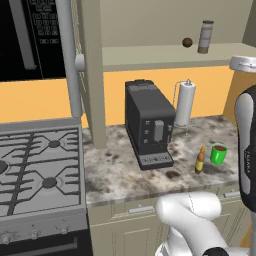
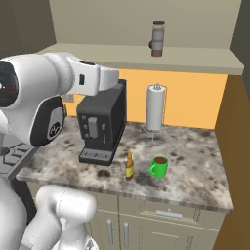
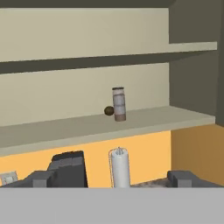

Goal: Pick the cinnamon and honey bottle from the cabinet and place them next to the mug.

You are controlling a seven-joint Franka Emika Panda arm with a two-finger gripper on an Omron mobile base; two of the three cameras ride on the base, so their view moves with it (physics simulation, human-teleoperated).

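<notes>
The cinnamon point(image 1: 205, 36) point(image 2: 157, 39) point(image 3: 119, 104) stands upright on the cabinet shelf point(image 1: 150, 56) point(image 2: 112, 54) point(image 3: 65, 130). On the counter below, the honey bottle point(image 1: 200, 160) point(image 2: 129, 166) stands upright just left of the green mug point(image 1: 218, 154) point(image 2: 159, 166), a small gap between them. In the hand view my gripper point(image 3: 113, 179) is open, its fingertips point(image 3: 41, 178) wide apart with nothing held. It faces the shelf from a distance, roughly at the jar's level.
A small brown ball point(image 1: 187, 42) point(image 3: 109, 111) lies beside the cinnamon. A black coffee machine point(image 1: 148, 124) point(image 2: 101, 122) and a paper towel roll point(image 1: 185, 104) point(image 2: 155, 107) stand on the counter. The stove point(image 1: 40, 170) lies left, past the cabinet's tall side panel point(image 1: 92, 75).
</notes>
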